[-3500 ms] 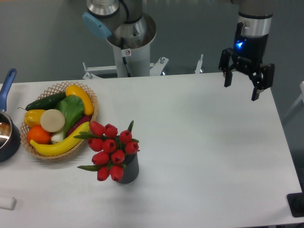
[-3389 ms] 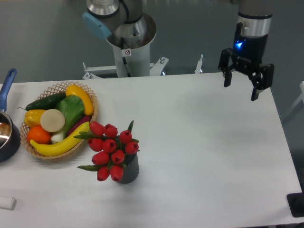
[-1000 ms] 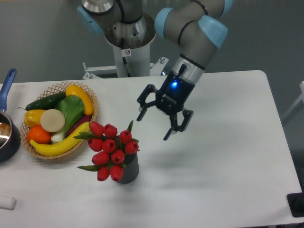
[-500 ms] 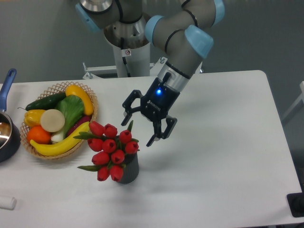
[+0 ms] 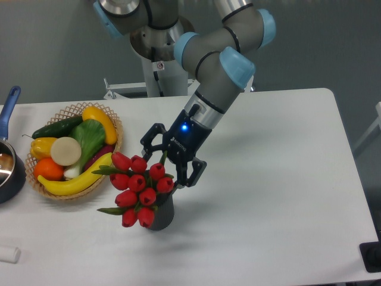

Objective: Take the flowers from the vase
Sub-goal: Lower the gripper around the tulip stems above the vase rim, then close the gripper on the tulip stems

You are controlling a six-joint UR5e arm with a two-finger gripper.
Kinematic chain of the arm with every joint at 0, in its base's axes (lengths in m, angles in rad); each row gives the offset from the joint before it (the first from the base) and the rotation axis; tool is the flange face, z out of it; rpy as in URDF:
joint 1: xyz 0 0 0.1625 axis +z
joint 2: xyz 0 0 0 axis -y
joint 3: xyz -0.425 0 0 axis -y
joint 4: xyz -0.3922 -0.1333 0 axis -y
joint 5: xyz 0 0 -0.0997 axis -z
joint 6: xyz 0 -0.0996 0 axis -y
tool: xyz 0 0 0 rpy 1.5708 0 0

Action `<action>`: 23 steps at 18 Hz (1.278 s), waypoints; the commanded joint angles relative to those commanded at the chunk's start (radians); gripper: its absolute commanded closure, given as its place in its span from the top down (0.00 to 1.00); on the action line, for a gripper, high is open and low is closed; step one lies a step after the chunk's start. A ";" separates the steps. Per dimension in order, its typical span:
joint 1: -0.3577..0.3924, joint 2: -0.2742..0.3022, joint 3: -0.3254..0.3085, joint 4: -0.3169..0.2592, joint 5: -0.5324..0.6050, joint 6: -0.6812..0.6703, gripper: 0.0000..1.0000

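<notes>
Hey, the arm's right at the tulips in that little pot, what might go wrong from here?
The open end effector sits at the upper right edge of the flowers, so it may close on only a few buds and crush them. The vase is small and narrower than the bunch, so a pull at an angle could tip it or drag it along. The basket of vegetables lies just to the left, and a sideways sweep could knock the banana.

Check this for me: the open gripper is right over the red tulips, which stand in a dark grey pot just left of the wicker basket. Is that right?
One detail is off. The fixed camera shows the dark grey pot to the right of the wicker basket, not left. The rest holds: the gripper is open at the top of the red tulips, which stand in that pot.
</notes>
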 joint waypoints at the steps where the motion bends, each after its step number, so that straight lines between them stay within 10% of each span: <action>1: -0.002 -0.005 0.000 0.002 0.000 0.002 1.00; 8: -0.014 -0.014 0.002 0.006 0.000 0.002 1.00; 16: -0.012 -0.020 0.017 0.006 -0.003 0.003 0.59; 23: -0.008 -0.021 0.029 0.006 -0.018 0.000 0.46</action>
